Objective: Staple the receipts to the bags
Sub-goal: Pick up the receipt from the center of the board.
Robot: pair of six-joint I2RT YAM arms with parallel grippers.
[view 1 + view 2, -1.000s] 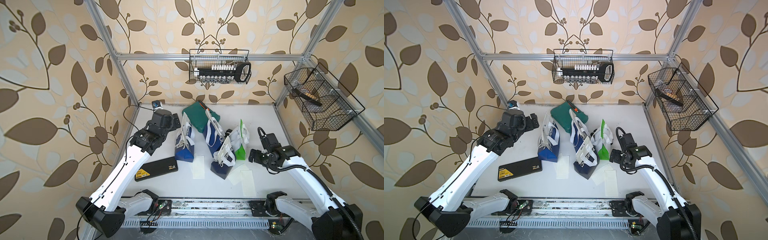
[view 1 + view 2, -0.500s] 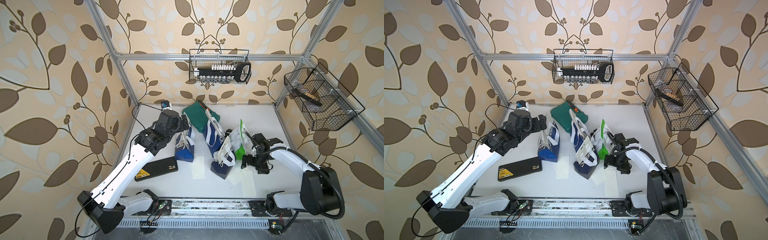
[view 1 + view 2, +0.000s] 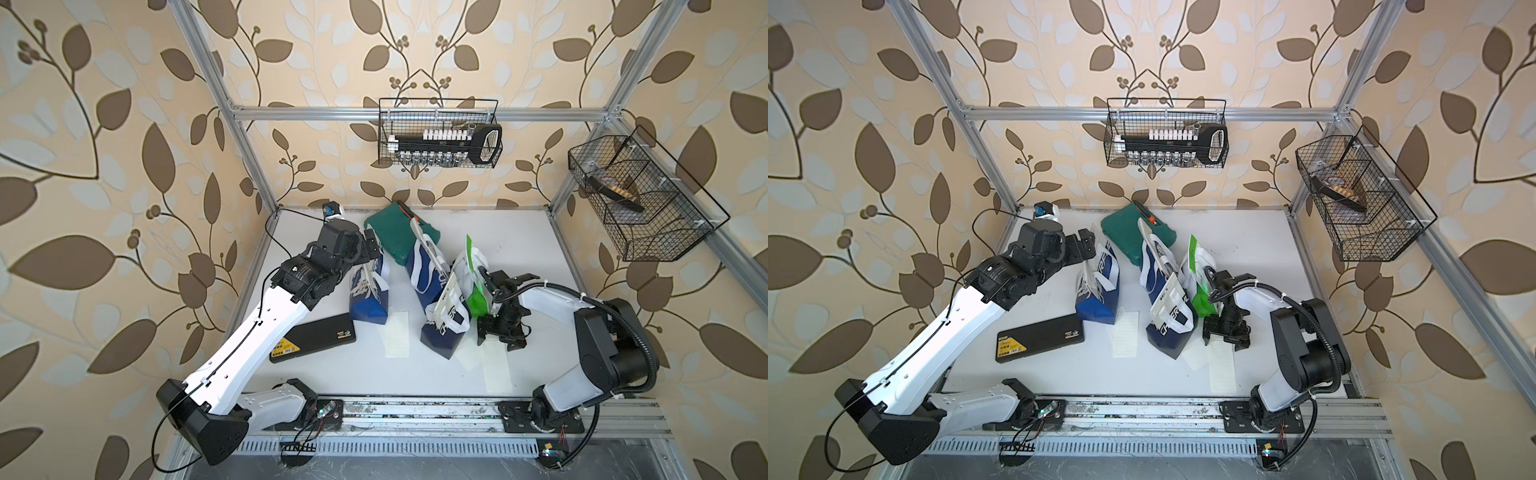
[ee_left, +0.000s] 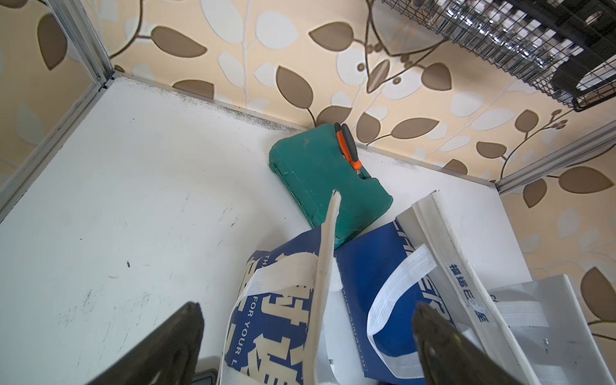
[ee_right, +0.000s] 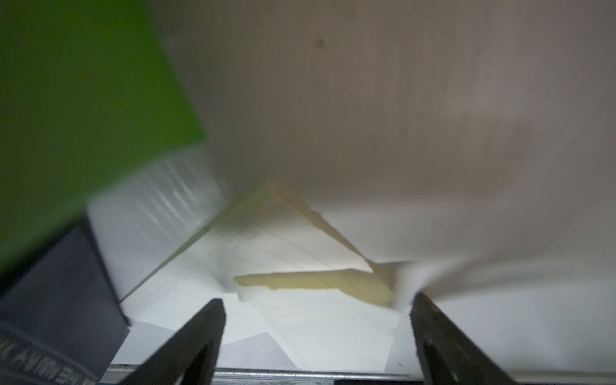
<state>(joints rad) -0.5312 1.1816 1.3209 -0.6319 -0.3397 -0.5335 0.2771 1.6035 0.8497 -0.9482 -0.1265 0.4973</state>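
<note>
The right hand (image 3: 498, 343) has dropped over the receipts (image 3: 496, 374) near the surface's front edge, beside the green bag (image 3: 478, 297), open and empty. The left hand (image 4: 305, 308), wide open, hovers high over the bags.

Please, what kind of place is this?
Probably a robot test booth: leaf wallpaper covers panels inside a bare metal frame, a left arm and a right arm stand on a rail at the edge of the white table, and wire baskets hang on the walls.
</note>
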